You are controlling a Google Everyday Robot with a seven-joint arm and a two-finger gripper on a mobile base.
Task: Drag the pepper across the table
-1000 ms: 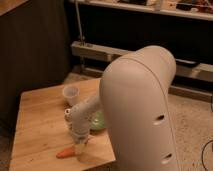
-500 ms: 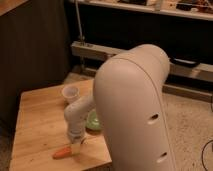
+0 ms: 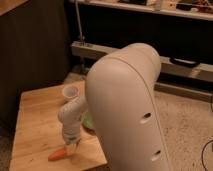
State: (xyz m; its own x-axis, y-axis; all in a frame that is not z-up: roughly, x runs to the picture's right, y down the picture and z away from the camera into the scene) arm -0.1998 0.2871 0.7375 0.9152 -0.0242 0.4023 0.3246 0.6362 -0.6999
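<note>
The orange-red pepper [image 3: 57,154] lies on the light wooden table [image 3: 35,117] near its front edge. My gripper [image 3: 73,145] points down at the pepper's right end, and its tips meet that end. The gripper is shut on the pepper. My large white arm covers the table's right part.
A white cup [image 3: 70,92] stands upright on the table behind the gripper. A green bowl [image 3: 88,121] peeks out from behind my arm on the right. A dark wall rises to the left, and a speckled floor lies to the right.
The gripper and the pepper have slid together a short way to the left along the table's front edge.
</note>
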